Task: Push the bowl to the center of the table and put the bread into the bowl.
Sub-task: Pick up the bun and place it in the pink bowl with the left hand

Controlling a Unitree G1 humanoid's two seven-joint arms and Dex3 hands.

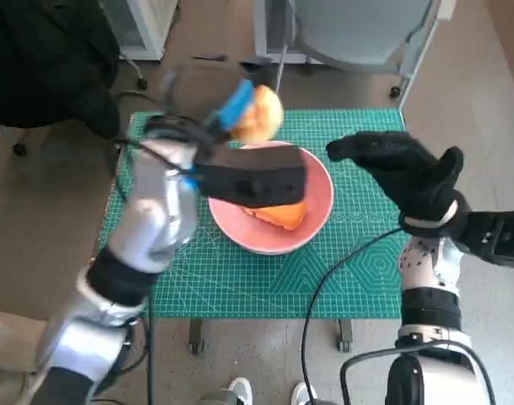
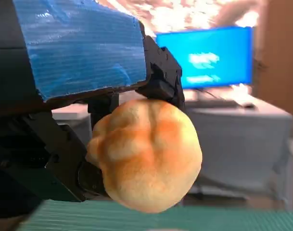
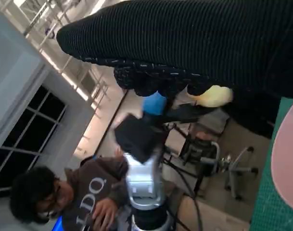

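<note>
A green cutting mat (image 1: 240, 278) covers the small table, on a brownish floor (image 1: 45, 219). At twelve o'clock stands a grey chair (image 1: 349, 34) on casters; at eleven, a white cabinet (image 1: 143, 25). A lit blue screen (image 2: 209, 57) sits on a grey desk (image 2: 242, 139). Dark windows (image 3: 26, 125) (tall, gridded) line a pale wall, above a seated person (image 3: 74, 197).

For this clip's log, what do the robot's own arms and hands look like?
Left hand: black, with blue tape over its back, on a glossy silver forearm with a black wrist housing. Right hand: black knitted glove with a pale cuff band, on a silver and black forearm. A black cable runs beside it.
</note>
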